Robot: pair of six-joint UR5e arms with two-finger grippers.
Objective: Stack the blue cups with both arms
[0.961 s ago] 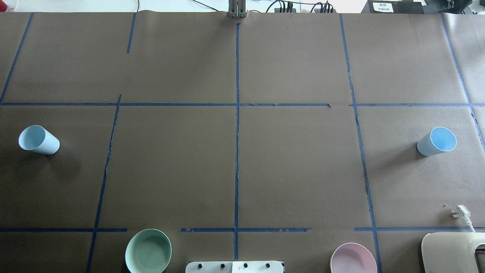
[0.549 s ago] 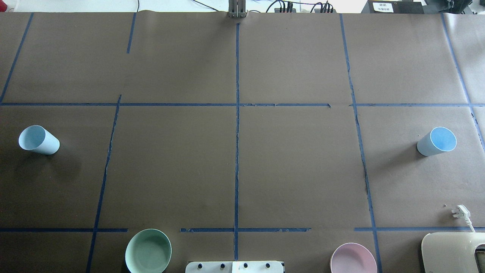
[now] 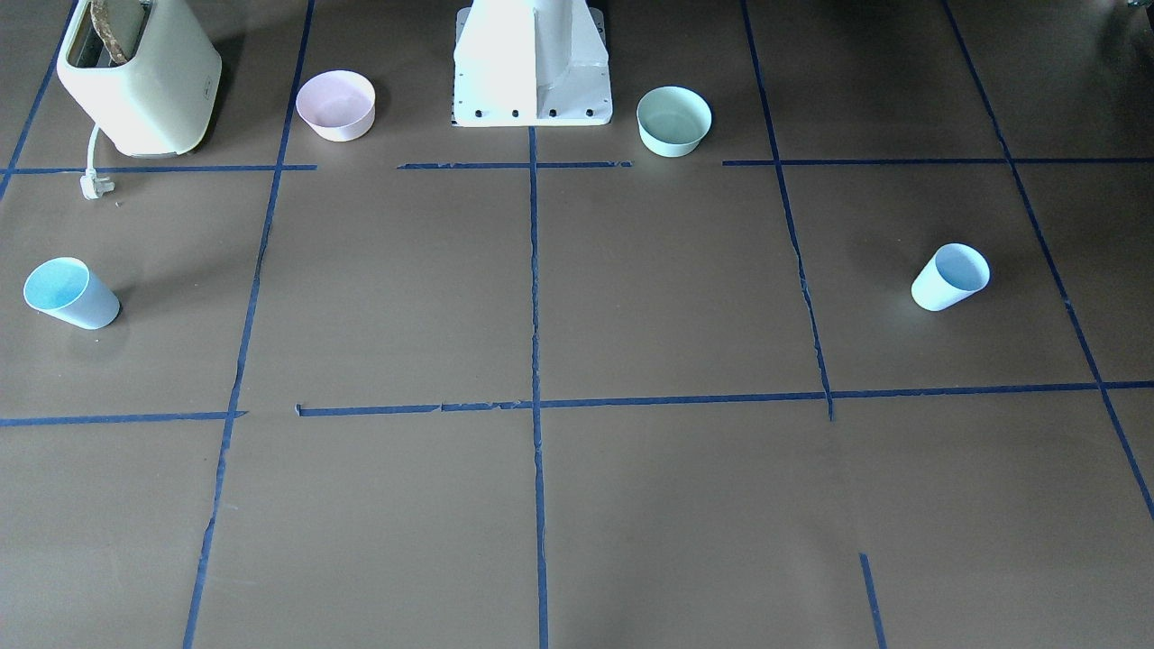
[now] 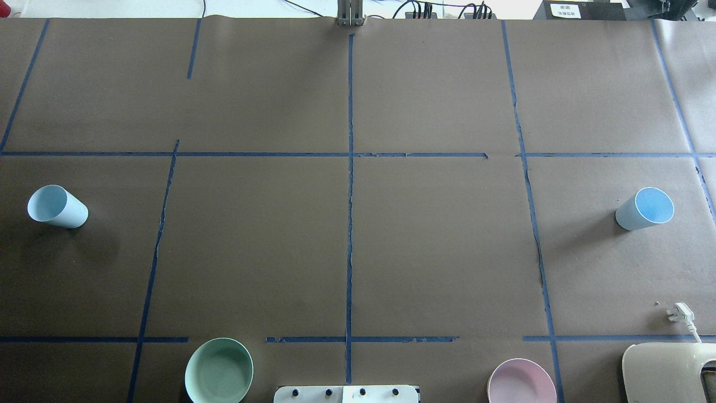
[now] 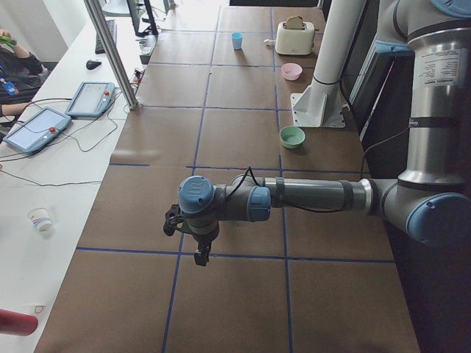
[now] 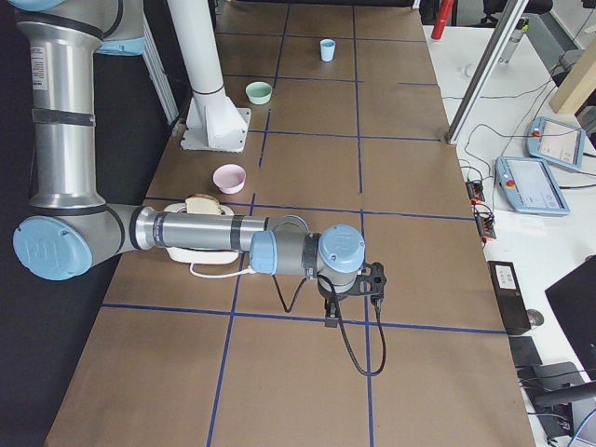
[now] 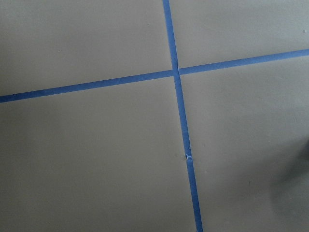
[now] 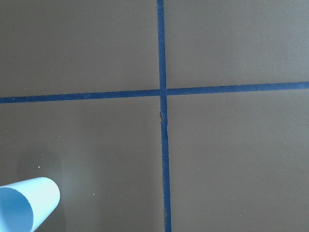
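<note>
Two blue cups stand mouth up, far apart on the brown table. One cup (image 4: 56, 206) (image 3: 949, 277) is at the left edge of the overhead view, the other (image 4: 644, 209) (image 3: 70, 293) at the right edge. The right wrist view shows one cup's rim (image 8: 24, 205) at its bottom left corner. Neither arm shows in the overhead or front views. The left gripper (image 5: 199, 250) hangs over the table's left end and the right gripper (image 6: 346, 296) over its right end. I cannot tell whether either is open or shut.
A mint-green bowl (image 4: 218, 370) and a pink bowl (image 4: 521, 382) sit near the robot's white pedestal (image 4: 345, 393). A cream toaster (image 4: 668, 372) with a loose plug (image 4: 679, 312) stands at the near right. Blue tape lines grid the table.
</note>
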